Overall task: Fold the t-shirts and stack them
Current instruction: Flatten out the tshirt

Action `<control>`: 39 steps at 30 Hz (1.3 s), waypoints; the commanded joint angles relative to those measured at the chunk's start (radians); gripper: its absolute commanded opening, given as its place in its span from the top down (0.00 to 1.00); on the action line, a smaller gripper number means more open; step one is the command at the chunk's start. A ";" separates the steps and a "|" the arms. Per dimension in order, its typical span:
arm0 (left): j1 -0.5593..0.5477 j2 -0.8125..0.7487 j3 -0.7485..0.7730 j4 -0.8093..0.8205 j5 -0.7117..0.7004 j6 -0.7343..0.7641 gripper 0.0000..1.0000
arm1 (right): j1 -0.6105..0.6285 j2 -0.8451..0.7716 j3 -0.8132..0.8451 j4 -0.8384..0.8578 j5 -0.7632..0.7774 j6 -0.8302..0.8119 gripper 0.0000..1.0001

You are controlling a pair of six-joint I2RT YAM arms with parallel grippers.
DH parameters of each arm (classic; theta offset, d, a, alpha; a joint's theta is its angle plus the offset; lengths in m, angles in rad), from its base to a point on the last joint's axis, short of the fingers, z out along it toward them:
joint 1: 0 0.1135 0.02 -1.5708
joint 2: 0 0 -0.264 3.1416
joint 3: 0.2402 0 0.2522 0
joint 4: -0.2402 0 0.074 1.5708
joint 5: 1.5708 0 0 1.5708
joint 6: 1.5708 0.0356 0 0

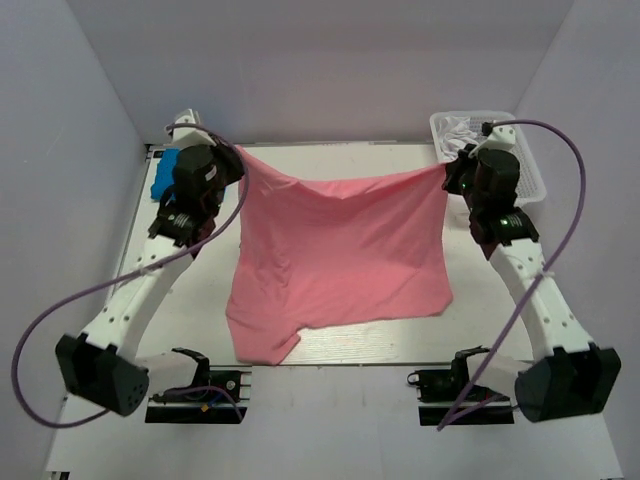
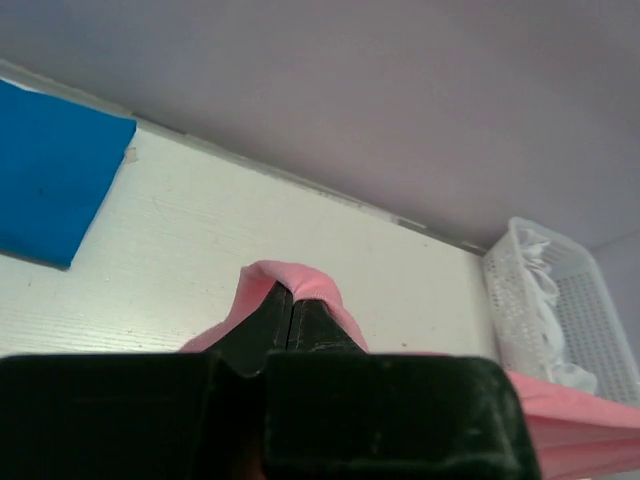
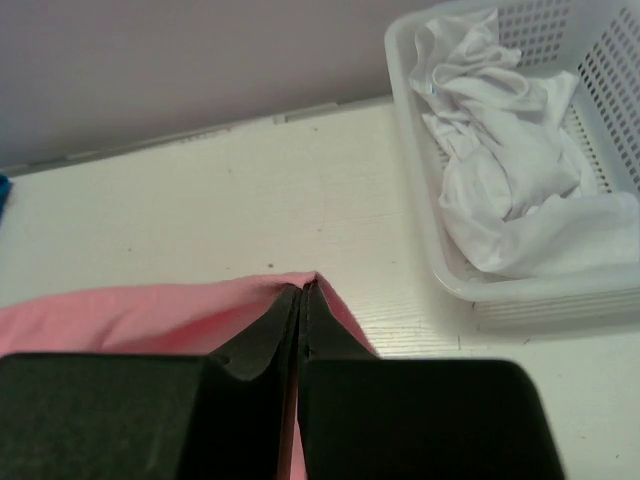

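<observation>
A salmon-pink t-shirt [image 1: 335, 260] hangs stretched between both arms above the table, its lower part draping onto the white surface. My left gripper [image 1: 237, 152] is shut on the shirt's far left corner [image 2: 285, 275]. At the far right corner [image 3: 300, 285], my right gripper [image 1: 449, 170] pinches the cloth, also shut. A bright blue t-shirt [image 2: 45, 175], folded into a flat rectangle, lies on the table at the far left [image 1: 163, 172], partly hidden behind the left arm in the top view.
A white mesh basket [image 3: 450, 270] holding crumpled white cloth [image 3: 500, 180] stands at the far right corner [image 1: 535, 175]. Grey walls close in the table's back and sides. Purple cables loop from both arms.
</observation>
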 commanded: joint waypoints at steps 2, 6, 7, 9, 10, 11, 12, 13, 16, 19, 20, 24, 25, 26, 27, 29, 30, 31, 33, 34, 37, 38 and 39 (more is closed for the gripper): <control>0.008 0.145 0.058 0.081 -0.061 0.008 1.00 | -0.007 0.136 0.064 0.101 0.053 -0.029 1.00; 0.008 0.318 0.152 0.095 -0.073 0.029 1.00 | -0.010 0.270 0.174 0.098 0.063 -0.047 1.00; 0.008 0.353 0.178 0.095 -0.086 0.029 1.00 | -0.011 0.310 0.188 0.095 0.065 -0.050 1.00; 0.017 0.454 0.254 0.084 -0.102 0.043 1.00 | -0.013 0.366 0.232 0.101 0.068 -0.058 1.00; 0.017 0.487 0.279 0.084 -0.125 0.057 1.00 | -0.014 0.411 0.268 0.101 0.072 -0.059 1.00; 0.017 0.517 0.328 0.074 -0.125 0.057 1.00 | -0.019 0.429 0.282 0.100 0.077 -0.062 1.00; 0.017 0.548 0.351 0.074 -0.125 0.066 1.00 | -0.017 0.492 0.315 0.103 0.073 -0.067 1.00; 0.029 0.606 0.374 0.063 -0.134 0.066 1.00 | -0.022 0.512 0.354 0.098 0.074 -0.072 1.00; 0.040 0.691 0.488 0.051 -0.134 0.066 1.00 | -0.022 0.620 0.470 0.092 0.074 -0.085 1.00; 0.050 0.789 0.564 0.029 -0.149 0.054 1.00 | -0.026 0.731 0.588 0.071 0.088 -0.104 1.00; 0.061 0.809 0.578 0.029 -0.150 0.045 1.00 | -0.028 0.773 0.608 0.057 0.098 -0.107 1.00; 0.080 0.895 0.649 0.029 -0.183 0.022 1.00 | -0.028 0.888 0.758 0.020 0.138 -0.125 1.00; 0.092 0.930 0.679 0.029 -0.183 0.022 1.00 | -0.031 0.938 0.779 0.000 0.148 -0.131 1.00; 0.092 0.950 0.699 0.019 -0.183 0.013 1.00 | -0.031 0.954 0.815 -0.005 0.158 -0.145 1.00; 0.101 0.972 0.719 0.019 -0.165 0.013 1.00 | -0.030 0.969 0.852 -0.011 0.163 -0.147 1.00; 0.101 1.040 0.788 0.006 -0.156 0.013 0.84 | -0.031 1.014 0.894 -0.009 0.178 -0.162 1.00; 0.101 1.064 0.837 -0.003 -0.156 0.013 0.80 | -0.031 1.034 0.897 -0.003 0.181 -0.162 1.00; 0.101 1.087 0.865 -0.018 -0.156 0.013 0.78 | -0.027 1.046 0.905 0.012 0.191 -0.171 0.93; 0.110 1.154 0.949 -0.044 -0.188 -0.007 0.68 | -0.028 1.074 0.929 0.035 0.189 -0.190 0.72; 0.110 1.171 0.974 -0.055 -0.202 -0.007 0.55 | -0.028 1.081 0.938 0.037 0.186 -0.202 0.64; 0.119 1.209 1.038 -0.064 -0.203 -0.020 0.00 | -0.025 1.120 1.013 0.021 0.146 -0.228 0.23; 0.120 1.210 1.049 -0.064 -0.190 -0.020 0.00 | -0.023 1.126 1.024 0.008 0.132 -0.239 0.12; 0.120 1.210 1.049 -0.064 -0.177 -0.020 0.00 | -0.025 1.126 1.039 0.006 0.117 -0.248 0.10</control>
